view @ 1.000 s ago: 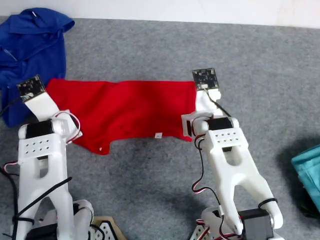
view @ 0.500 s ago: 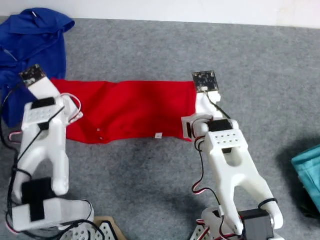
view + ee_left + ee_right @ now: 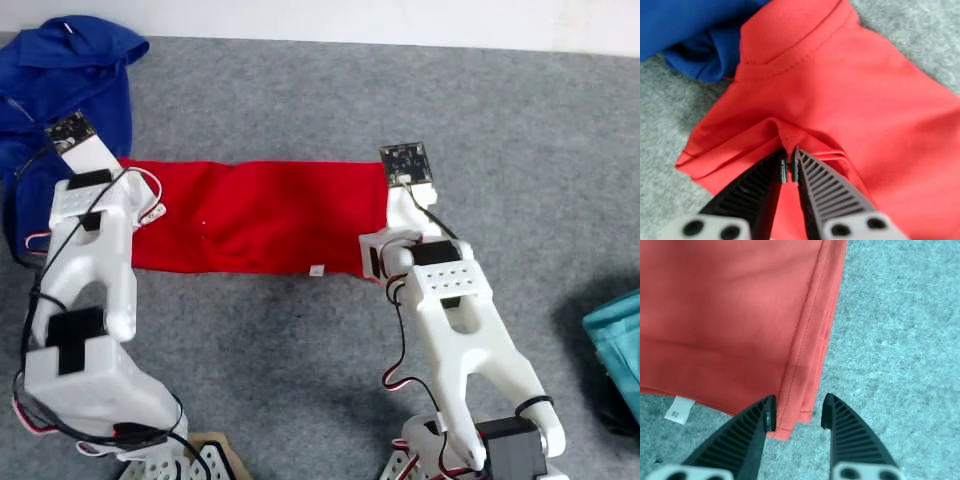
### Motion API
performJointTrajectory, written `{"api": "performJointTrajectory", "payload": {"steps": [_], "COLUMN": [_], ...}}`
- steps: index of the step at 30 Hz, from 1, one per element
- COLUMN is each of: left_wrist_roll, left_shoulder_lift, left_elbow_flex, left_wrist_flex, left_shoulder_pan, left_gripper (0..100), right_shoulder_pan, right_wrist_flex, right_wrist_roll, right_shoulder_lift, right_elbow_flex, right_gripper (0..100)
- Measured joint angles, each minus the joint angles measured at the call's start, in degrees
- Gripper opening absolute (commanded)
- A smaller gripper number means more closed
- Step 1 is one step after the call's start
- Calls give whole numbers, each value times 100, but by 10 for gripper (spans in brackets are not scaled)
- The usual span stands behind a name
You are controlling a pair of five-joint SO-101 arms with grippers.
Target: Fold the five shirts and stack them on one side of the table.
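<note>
The red shirt (image 3: 260,215) lay folded into a long, narrow band across the middle of the grey table (image 3: 300,90), its long edges running from one arm to the other. A small white tag (image 3: 316,270) stuck out from the shirt's near long edge, toward its right end.

At the shirt's left end, the left gripper (image 3: 789,162) was clamped on a raised pleat of red cloth a little inside a stitched band. Its fingertips met with only the fabric between them.

At the shirt's right end, the right gripper (image 3: 797,415) stood with its jaws apart, straddling the hemmed near corner. The layered hem sat between the two fingers, and whether either finger touched it could not be told.

A blue shirt (image 3: 60,70) lay crumpled beyond the red shirt's left end, its edge touching the red cloth beside the stitched band. A teal shirt (image 3: 622,345) lay well apart from the red shirt, off past its right end and nearer the arms' bases.
</note>
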Motion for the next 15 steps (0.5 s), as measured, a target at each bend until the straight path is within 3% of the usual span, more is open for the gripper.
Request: {"api": "performJointTrajectory", "payload": {"steps": [4, 11, 15], "left_wrist_roll": [0, 0, 0], "left_shoulder_lift": [352, 492, 492], "left_elbow_flex": [-281, -387, -554], "left_wrist_flex": [0, 0, 167], "left_shoulder_pan": [0, 0, -79], "left_gripper": [47, 246, 259], "right_shoulder_pan": [0, -176, -176], "right_wrist_flex": [0, 0, 0], "right_wrist_roll": [0, 281, 316], "right_shoulder_lift": [0, -9, -9], "right_elbow_flex": [88, 114, 114], "right_gripper": [163, 163, 163]}}
